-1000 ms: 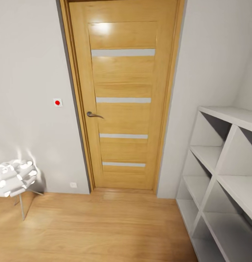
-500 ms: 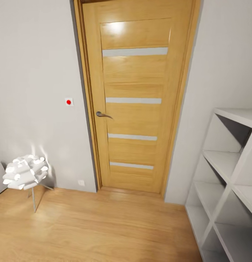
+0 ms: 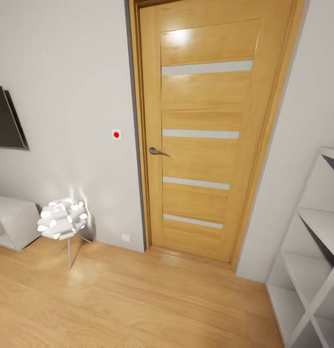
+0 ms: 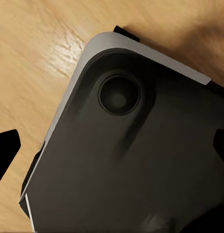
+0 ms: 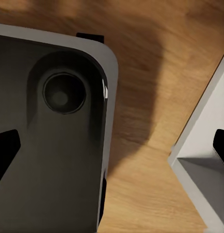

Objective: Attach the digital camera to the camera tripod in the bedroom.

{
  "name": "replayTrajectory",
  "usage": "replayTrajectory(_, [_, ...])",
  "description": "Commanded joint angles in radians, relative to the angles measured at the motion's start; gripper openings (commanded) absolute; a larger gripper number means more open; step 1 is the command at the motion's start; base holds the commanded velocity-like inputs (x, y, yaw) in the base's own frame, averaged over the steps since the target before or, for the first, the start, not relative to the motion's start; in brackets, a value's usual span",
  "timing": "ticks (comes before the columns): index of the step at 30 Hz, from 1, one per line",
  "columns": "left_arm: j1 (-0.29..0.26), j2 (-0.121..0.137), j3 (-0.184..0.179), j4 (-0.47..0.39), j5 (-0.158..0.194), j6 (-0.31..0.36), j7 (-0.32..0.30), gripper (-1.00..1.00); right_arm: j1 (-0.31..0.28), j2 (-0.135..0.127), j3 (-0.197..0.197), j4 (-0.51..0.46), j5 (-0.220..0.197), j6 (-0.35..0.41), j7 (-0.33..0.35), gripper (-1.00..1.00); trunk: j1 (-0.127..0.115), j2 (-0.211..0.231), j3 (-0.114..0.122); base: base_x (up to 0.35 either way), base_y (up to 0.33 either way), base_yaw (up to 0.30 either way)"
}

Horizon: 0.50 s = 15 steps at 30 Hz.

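The digital camera and the camera tripod are out of view. The head view faces a bedroom wall with a shut wooden door [image 3: 205,145]. My left gripper [image 4: 112,150] hangs open over the light wood floor [image 4: 34,58], one black fingertip [image 4: 6,151] at each side of the picture and nothing between them. Beneath it lies the black, grey-edged robot base [image 4: 141,160]. My right gripper [image 5: 112,148] is open as well and holds nothing, its fingertips [image 5: 5,153] wide apart above the same base [image 5: 54,145].
White cube shelves [image 3: 312,251] stand at the right, their corner [image 5: 204,160] close to my right gripper. A white floor lamp [image 3: 62,218] on thin legs stands left of the door. Further left are a low white cabinet [image 3: 12,220] and a wall TV [image 3: 5,118].
The whole picture has slid to the right, so the camera has turned left. The TV and the low white cabinet have come into view, and less of the shelves shows.
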Motion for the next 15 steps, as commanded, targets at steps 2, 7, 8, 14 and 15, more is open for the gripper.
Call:
replayTrajectory(2, [0.0, -0.001, 0.005, -0.001, 0.024, -0.001, 0.001, 1.0, 0.001, 0.0, -0.009, -0.002, 0.01, -0.001, 0.003, 1.0, 0.0, 0.0, -0.001, 0.0, 0.0, 0.271])
replayTrajectory(7, [0.0, -0.002, 0.005, 0.0, 0.041, -0.001, 0.002, 1.0, 0.001, 0.0, -0.009, -0.002, 0.01, -0.001, 0.003, 1.0, 0.0, 0.0, -0.001, 0.0, 0.0, 0.271])
replayTrajectory(8, [0.0, -0.002, 0.005, 0.0, 0.042, -0.001, 0.002, 1.0, 0.001, 0.0, -0.009, -0.001, 0.01, -0.001, 0.003, 1.0, 0.0, 0.0, -0.001, 0.0, 0.0, 0.271])
replayTrajectory(14, [0.0, -0.002, 0.005, 0.0, 0.046, -0.001, 0.002, 1.0, 0.001, 0.0, -0.009, -0.002, 0.01, -0.001, 0.003, 1.0, 0.0, 0.0, -0.001, 0.0, 0.0, 0.271])
replayTrajectory(15, [0.0, -0.002, 0.005, 0.0, 0.046, -0.001, 0.002, 1.0, 0.001, 0.0, -0.009, -0.002, 0.01, -0.001, 0.003, 1.0, 0.0, 0.0, -0.001, 0.0, 0.0, 0.271])
